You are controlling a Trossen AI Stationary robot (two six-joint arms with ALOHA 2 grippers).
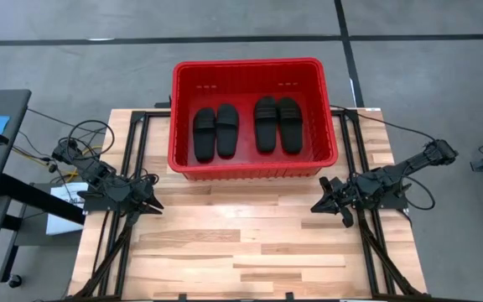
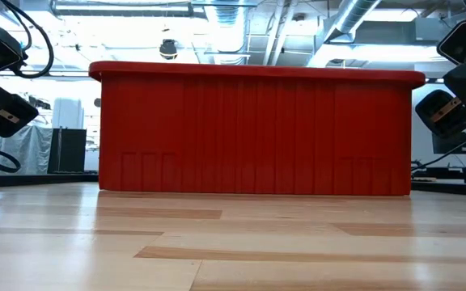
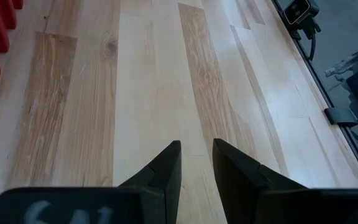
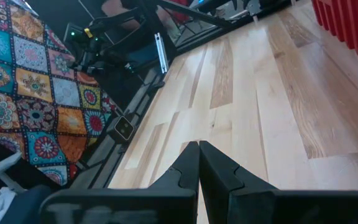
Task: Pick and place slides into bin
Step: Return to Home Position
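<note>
bin: red, centred l-r at far side of table; its far part reaches past the table's far edge, near wall stands on the wood. in low view the bin sits flat, walls upright, rim level

slides: all four inside bin, soles down on its floor, straps up. left pair side by side and touching; right pair likewise. a strip of red floor shows btwn the pairs and btwn each pair and the side walls. none over the rim

left gripper: near table's left edge, fwd of bin's near-left corner, apart from it, tips aimed inward. wrist view: left gripper with a narrow gap btwn fingers, nothing in it, bare wood ahead

right gripper: near table's right edge, fwd of bin's near-right corner, apart from it, tips aimed inward. wrist view: right gripper has fingers pressed together, holding nothing

open room: wide bare wood btwn the two grippers and from bin's near wall to table's near edge
</note>
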